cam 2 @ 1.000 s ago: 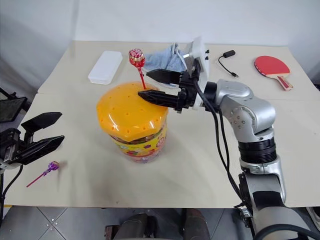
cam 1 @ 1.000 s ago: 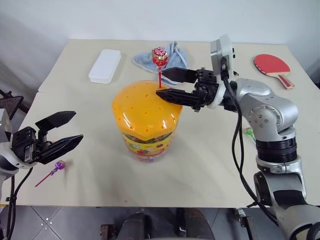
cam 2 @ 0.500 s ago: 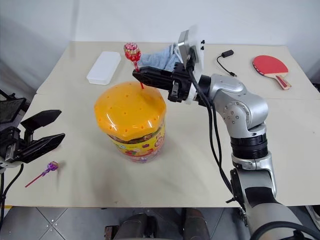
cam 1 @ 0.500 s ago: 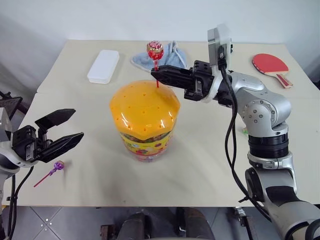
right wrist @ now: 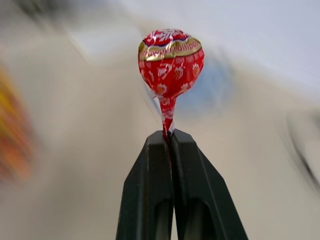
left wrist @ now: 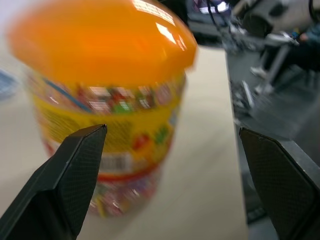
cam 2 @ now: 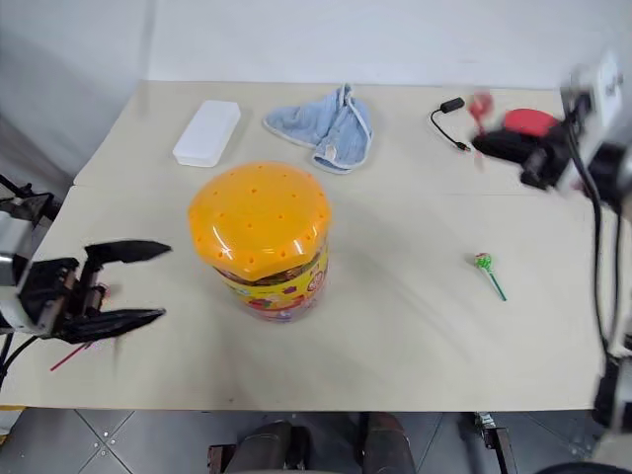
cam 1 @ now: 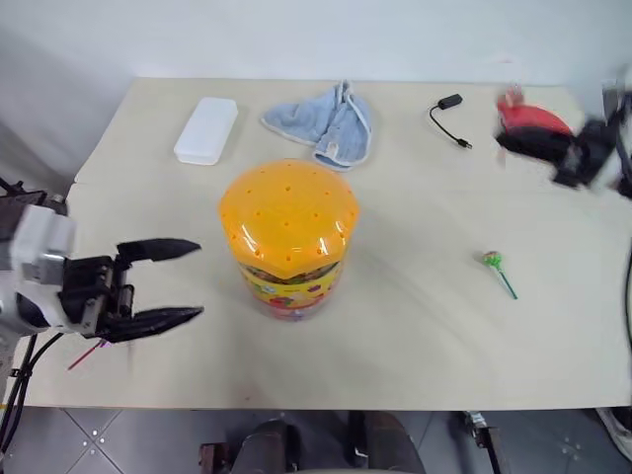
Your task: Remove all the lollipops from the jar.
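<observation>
A pale beige bench (cam 1: 415, 326) is seen from above and in front. Near its middle stands the jar (cam 1: 287, 237), a squat clear tub with a domed orange lid dotted with small holes and a yellow, colourful label around its body; the lid is on. At the left edge of the bench the left hand (cam 1: 176, 280) hangs level, its two black fingers spread wide apart and pointing toward the jar, holding nothing and not touching it. In the left wrist view the jar (left wrist: 105, 100) sits between and beyond those open fingers. Partly hidden behind the left hand, a thin pink stick with a purple lollipop (cam 1: 87, 354) lies near the bench's front left edge. To the right of the jar, well apart from it, a green lollipop (cam 1: 497, 269) lies flat on the bench with its stick pointing toward the front. At the far right the right hand (cam 2: 494, 145) is motion-blurred above the bench, close to a red paddle (cam 2: 527, 121). The right wrist view shows its two black fingers (right wrist: 150, 190) pressed together on the stick of a red lollipop (right wrist: 170, 59), whose foil-wrapped head stands upright just above the fingertips. Toward the back of the bench lie a flat white box (cam 1: 207, 129) on the left, a crumpled blue cloth (cam 1: 328, 122) behind the jar, and a small black cable (cam 1: 447, 114) to its right.
</observation>
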